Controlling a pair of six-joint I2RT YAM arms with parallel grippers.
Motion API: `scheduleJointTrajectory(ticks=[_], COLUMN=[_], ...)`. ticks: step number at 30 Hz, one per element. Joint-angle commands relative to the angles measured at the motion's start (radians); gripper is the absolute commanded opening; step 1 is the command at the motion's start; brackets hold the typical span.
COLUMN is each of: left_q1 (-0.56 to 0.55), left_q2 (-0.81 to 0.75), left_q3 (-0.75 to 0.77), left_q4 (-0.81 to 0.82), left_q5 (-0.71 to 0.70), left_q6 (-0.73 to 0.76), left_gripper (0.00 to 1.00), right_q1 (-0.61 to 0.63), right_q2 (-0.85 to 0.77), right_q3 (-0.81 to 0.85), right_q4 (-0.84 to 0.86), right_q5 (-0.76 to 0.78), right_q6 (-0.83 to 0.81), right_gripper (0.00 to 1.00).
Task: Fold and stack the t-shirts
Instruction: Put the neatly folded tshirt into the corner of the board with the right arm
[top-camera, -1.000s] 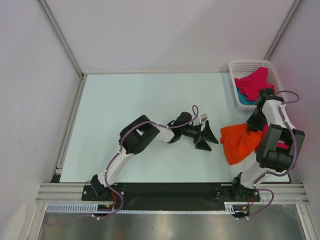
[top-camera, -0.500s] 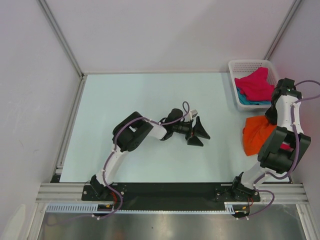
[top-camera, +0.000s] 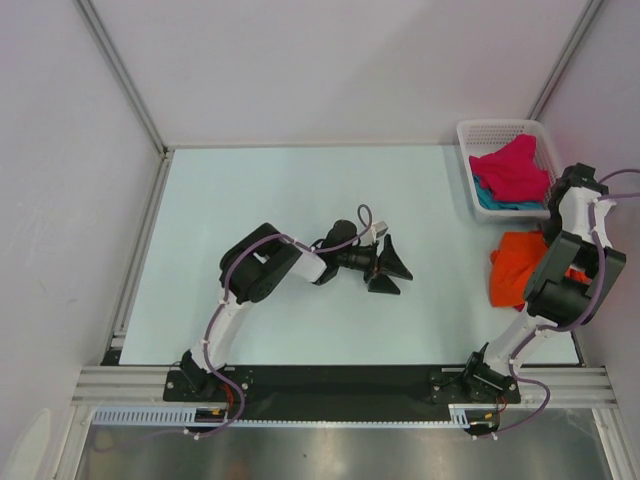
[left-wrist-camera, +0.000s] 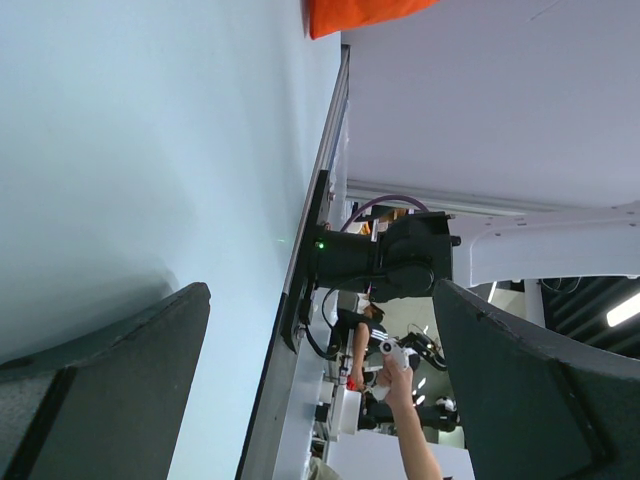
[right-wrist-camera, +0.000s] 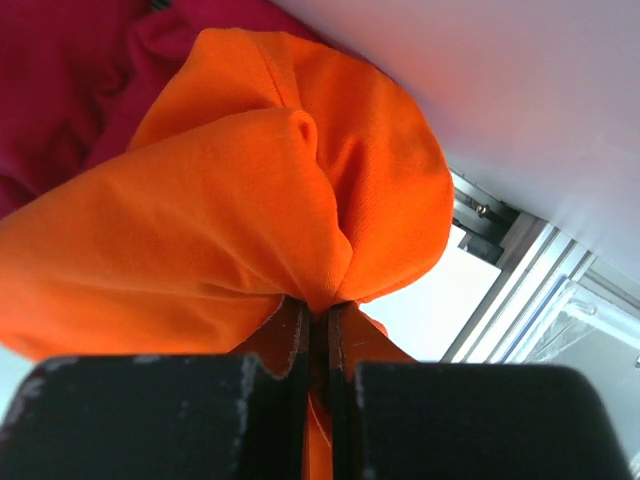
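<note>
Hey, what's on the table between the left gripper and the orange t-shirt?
Nothing. The top view shows only bare table between the left gripper and the orange t-shirt.

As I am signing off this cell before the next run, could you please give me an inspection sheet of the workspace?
Surface: pale table, flat, no spills seen.
Job's things: orange t-shirt bunched near the table's right edge, unfolded; magenta t-shirt over teal t-shirt in the white basket; more magenta cloth behind the orange one.
Clutter: nothing seen.
End effectors: left end effector open, holding nothing, mid-table; right end effector shut on the orange t-shirt.
Cables: purple cables loop along both arms; no snag seen.
Surroundings: white walls; a person's hand beyond the table, in the left wrist view.
</note>
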Motion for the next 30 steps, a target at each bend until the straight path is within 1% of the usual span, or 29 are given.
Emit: scheduleJointTrajectory(ticks=[1, 2, 4, 5, 6, 8, 13, 17, 18, 21, 24, 30], left_q1=[0.024, 0.025, 0.027, 0.028, 0.028, 0.028, 0.028, 0.028, 0.028, 0.028, 0.028, 0.03], left_q2=[-0.018, -0.013, -0.007, -0.004, -0.001, 0.001, 0.004, 0.007, 0.007, 0.007, 0.009, -0.004], left_q3=[-0.045, -0.051, -0.057, -0.062, -0.065, -0.07, -0.074, -0.079, -0.082, -0.09, -0.104, -0.139], left_q4=[0.061, 0.071, 0.1, 0.108, 0.12, 0.128, 0.137, 0.141, 0.146, 0.152, 0.161, 0.18], left_q5=[0.013, 0.013, 0.018, 0.018, 0.019, 0.018, 0.019, 0.018, 0.018, 0.016, 0.015, 0.013], left_q6=[0.003, -0.009, -0.02, -0.028, -0.031, -0.035, -0.037, -0.039, -0.039, -0.039, -0.042, -0.039], left_gripper=[0.99, 1.0, 0.99, 0.99, 0.99, 1.0, 0.99, 1.0, 0.99, 0.99, 1.0, 1.0], right_q1=[-0.014, -0.019, -0.025, -0.031, -0.033, -0.034, -0.016, 0.053, 0.09, 0.154, 0.187, 0.181], right_q2=[-0.001, 0.0, -0.001, -0.014, -0.018, -0.034, -0.084, -0.124, -0.135, -0.182, -0.198, -0.152], right_q3=[-0.051, -0.054, -0.068, -0.069, -0.071, -0.068, -0.002, 0.036, 0.033, 0.0, -0.051, -0.158], right_q4=[0.012, 0.008, 0.004, 0.001, 0.001, 0.002, -0.018, -0.048, -0.05, -0.044, -0.038, 0.007], right_q5=[0.052, 0.051, 0.054, 0.055, 0.054, 0.047, 0.021, 0.049, 0.052, 0.044, 0.011, -0.008], right_q6=[0.028, 0.029, 0.043, 0.052, 0.055, 0.058, 0.055, 0.057, 0.057, 0.064, 0.078, 0.095], right_gripper=[0.0, 0.07, 0.35, 0.59, 0.67, 0.7, 0.69, 0.69, 0.69, 0.69, 0.69, 0.69])
